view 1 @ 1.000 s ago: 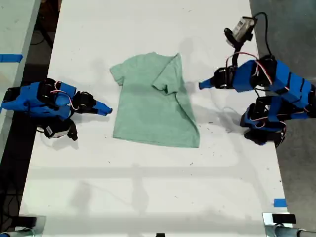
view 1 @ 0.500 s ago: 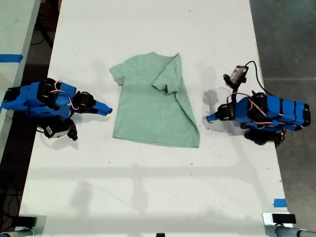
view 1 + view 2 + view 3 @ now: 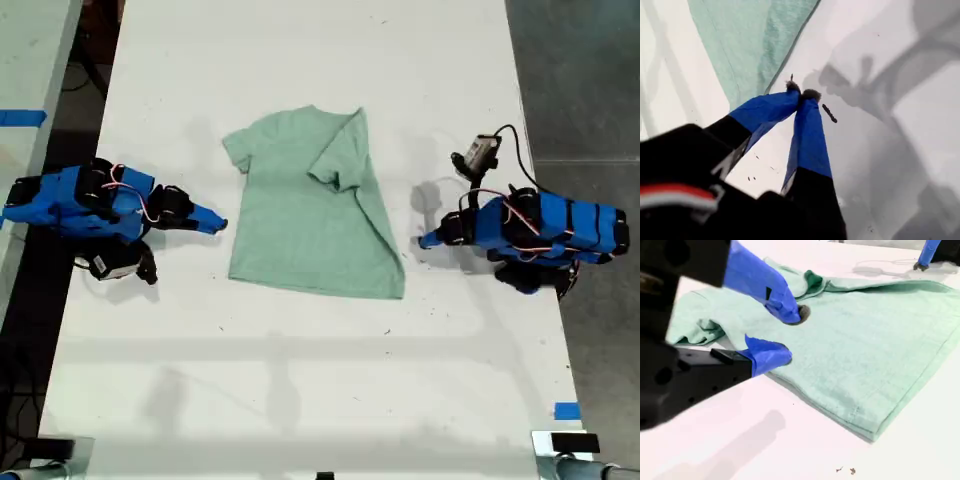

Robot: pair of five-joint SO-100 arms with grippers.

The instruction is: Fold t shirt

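The pale mint-green t shirt [image 3: 310,215] lies flat mid-table in the exterior view, collar toward the far edge. Its side on the exterior view's right is folded over the body. My first gripper [image 3: 425,240] rests low on the table just off that folded side, at the exterior view's right. Its blue fingers [image 3: 802,93] are shut with nothing between them, and the shirt [image 3: 750,45] lies beyond the tips. My second gripper [image 3: 215,222] sits at the shirt's other edge, on the exterior view's left. It stands open [image 3: 785,335] and holds nothing, right at the fabric [image 3: 865,340].
The white table [image 3: 300,380] runs the length of the exterior view, with dark floor off its right side. Blue tape [image 3: 566,410] marks the near right corner there. A small camera on a cable [image 3: 480,155] stands up above the first arm. A dark crumb [image 3: 829,113] lies by the first fingertips.
The first arm has come down from a raised pose near the folded sleeve and pulled back to lie low on the table. The shirt and the second arm have not moved.
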